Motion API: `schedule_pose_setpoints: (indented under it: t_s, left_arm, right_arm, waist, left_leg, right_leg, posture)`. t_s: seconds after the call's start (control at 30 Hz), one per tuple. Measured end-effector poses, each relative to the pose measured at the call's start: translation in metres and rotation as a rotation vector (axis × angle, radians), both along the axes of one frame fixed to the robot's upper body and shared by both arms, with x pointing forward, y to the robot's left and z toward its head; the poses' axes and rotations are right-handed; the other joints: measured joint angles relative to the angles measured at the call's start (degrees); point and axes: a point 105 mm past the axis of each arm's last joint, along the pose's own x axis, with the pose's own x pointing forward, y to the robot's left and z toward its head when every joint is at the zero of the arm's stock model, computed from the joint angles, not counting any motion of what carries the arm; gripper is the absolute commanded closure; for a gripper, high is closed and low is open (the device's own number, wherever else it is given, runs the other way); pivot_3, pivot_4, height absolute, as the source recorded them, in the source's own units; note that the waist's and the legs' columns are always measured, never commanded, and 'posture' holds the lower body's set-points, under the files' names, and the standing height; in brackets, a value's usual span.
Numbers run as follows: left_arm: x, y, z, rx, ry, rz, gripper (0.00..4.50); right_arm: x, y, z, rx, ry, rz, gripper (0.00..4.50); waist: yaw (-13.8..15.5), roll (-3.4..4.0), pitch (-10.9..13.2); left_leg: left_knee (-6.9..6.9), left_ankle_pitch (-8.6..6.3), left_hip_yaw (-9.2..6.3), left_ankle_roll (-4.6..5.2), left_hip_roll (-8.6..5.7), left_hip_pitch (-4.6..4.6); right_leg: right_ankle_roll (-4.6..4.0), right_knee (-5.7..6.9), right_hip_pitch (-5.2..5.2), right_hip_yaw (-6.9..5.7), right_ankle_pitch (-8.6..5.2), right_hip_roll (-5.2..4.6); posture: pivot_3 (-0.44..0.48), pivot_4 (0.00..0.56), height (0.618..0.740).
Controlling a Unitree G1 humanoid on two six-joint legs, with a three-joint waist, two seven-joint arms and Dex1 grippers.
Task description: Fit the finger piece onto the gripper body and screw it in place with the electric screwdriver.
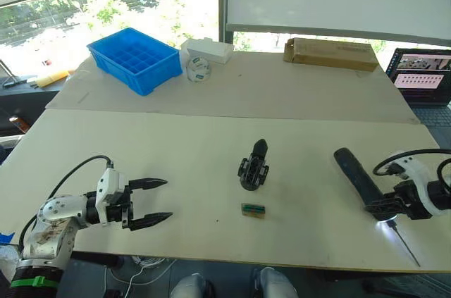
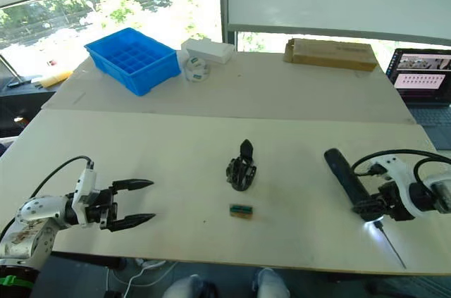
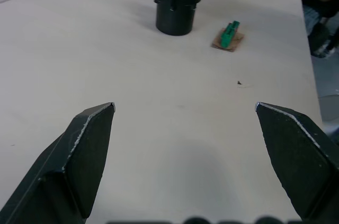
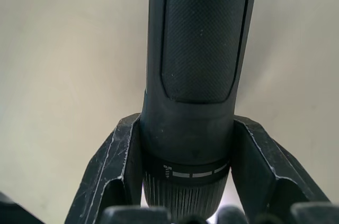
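Right hand point(image 4: 185, 181) clamps the electric screwdriver point(image 1: 356, 173) near its bit end; rigid, probably top-heavy; left hand point(image 1: 156, 201) wide, empty.

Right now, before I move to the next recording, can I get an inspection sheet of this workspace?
Surface: pale table, a seam across it.
Job's things: gripper body mid-table, one finger up; electric screwdriver in the right gripper, its tip light on, bit toward the near edge. Finger piece: not made out.
Clutter: small green-brown block near the body; blue bin, white box, tape roll, cardboard box at the far side.
Grippers: left gripper open, empty; right gripper clamped on the screwdriver.
Cables: black leads at both wrists.
Surroundings: windows, laptop far right.
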Motion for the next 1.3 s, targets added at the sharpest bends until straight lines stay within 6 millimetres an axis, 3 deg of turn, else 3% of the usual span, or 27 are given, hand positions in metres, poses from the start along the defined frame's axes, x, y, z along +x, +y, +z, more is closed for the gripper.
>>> schedule_pose_setpoints:
  t_s: [0.2, 0.23, 0.4, 0.6, 0.77, 0.87, 0.9, 1.03, 1.2, 1.3]
  left_arm:
    - [0.008, 0.005, 0.004, 0.009, -0.051, 0.048, 0.01]
    - [0.009, 0.005, 0.003, 0.011, -0.048, 0.055, 0.00]
    - [0.007, 0.006, 0.001, 0.013, -0.033, 0.066, 0.00]
    - [0.014, 0.014, 0.009, 0.017, -0.053, 0.123, 0.00]
    - [0.017, 0.035, 0.013, 0.081, -0.043, 0.233, 0.00]
    - [0.014, 0.062, 0.006, 0.213, -0.055, 0.333, 0.00]
    - [0.014, 0.068, 0.005, 0.235, -0.058, 0.351, 0.00]
    - [0.013, 0.089, 0.005, 0.283, -0.069, 0.419, 0.00]
    - [0.013, 0.092, 0.003, 0.289, -0.071, 0.438, 0.00]
    - [0.010, 0.090, 0.001, 0.294, -0.067, 0.434, 0.00]
  right_arm:
    - [0.000, -0.003, -0.004, 0.022, 0.014, -0.019, 2.59]
    - [0.000, -0.005, -0.005, 0.034, 0.014, -0.030, 1.56]
    - [-0.001, -0.003, -0.005, 0.071, 0.023, -0.020, 0.02]
    - [-0.005, -0.016, -0.001, 0.071, -0.033, -0.057, 0.02]
    - [0.009, -0.026, 0.040, 0.072, -0.342, -0.003, 0.02]
    - [0.000, 0.004, 0.080, 0.181, -0.750, 0.288, 0.02]
    - [-0.007, 0.011, 0.082, 0.186, -0.793, 0.357, 0.02]
    - [-0.024, 0.043, 0.084, 0.194, -0.910, 0.601, 0.02]
    - [-0.032, 0.075, 0.070, 0.235, -0.969, 0.756, 0.02]
    - [-0.033, 0.082, 0.061, 0.238, -0.969, 0.798, 0.02]
  waist:
    - [0.06, -0.14, -0.07]
    - [0.05, -0.20, -0.07]
    - [0.00, -0.34, -0.09]
    - [0.29, -0.36, -0.07]
    - [-0.27, -0.28, -0.04]
    - [-0.31, -0.29, -0.03]
    - [-0.26, -0.29, -0.02]
    - [-0.15, -0.29, -0.01]
    - [-0.03, -0.32, -0.01]
    - [-0.05, -0.31, -0.01]
  left_leg:
    - [0.04, 0.00, 0.01, 0.00, 0.00, 0.05]
    - [0.05, 0.00, 0.01, 0.00, 0.00, 0.07]
    - [0.17, -0.01, 0.02, 0.01, 0.00, 0.16]
    - [0.23, -0.03, 0.00, 0.08, -0.02, 0.01]
    - [0.10, 0.08, 0.14, -0.11, -0.03, 0.23]
    - [-0.09, 0.15, 0.17, -0.29, 0.09, 0.39]
    - [-0.15, 0.18, 0.17, -0.33, 0.09, 0.41]
    - [-0.13, 0.19, 0.27, -0.36, 0.15, 0.63]
    - [-0.13, 0.15, 0.27, -0.30, 0.15, 0.72]
    - [-0.13, 0.16, 0.32, -0.30, 0.13, 0.72]
  right_leg:
    - [0.00, -0.01, 0.09, -0.05, 0.01, 0.03]
    - [0.00, -0.01, 0.11, -0.06, 0.01, 0.07]
    - [0.05, 0.00, 0.21, -0.03, 0.04, -0.03]
    - [0.08, 0.05, 0.12, 0.08, 0.14, -0.25]
    - [0.09, 0.17, 0.11, 0.07, 0.11, 0.24]
    - [0.43, 0.05, 0.17, 0.17, -0.16, 0.61]
    - [0.41, 0.06, 0.18, 0.17, -0.18, 0.61]
    - [0.37, 0.13, 0.27, 0.32, -0.18, 0.51]
    - [0.19, 0.24, 0.27, 0.33, -0.10, 0.10]
    - [-0.27, 0.30, 0.25, 0.33, 0.12, 0.12]
  posture:
    - [0.000, 0.150, 0.740]
    - [0.000, 0.150, 0.740]
    - [0.000, 0.150, 0.740]
    - [0.000, 0.150, 0.740]
    - [0.000, 0.150, 0.740]
    - [0.000, 0.150, 0.740]
    - [0.000, 0.150, 0.740]
    - [0.000, 0.150, 0.740]
    - [0.000, 0.150, 0.740]
    - [0.000, 0.150, 0.740]
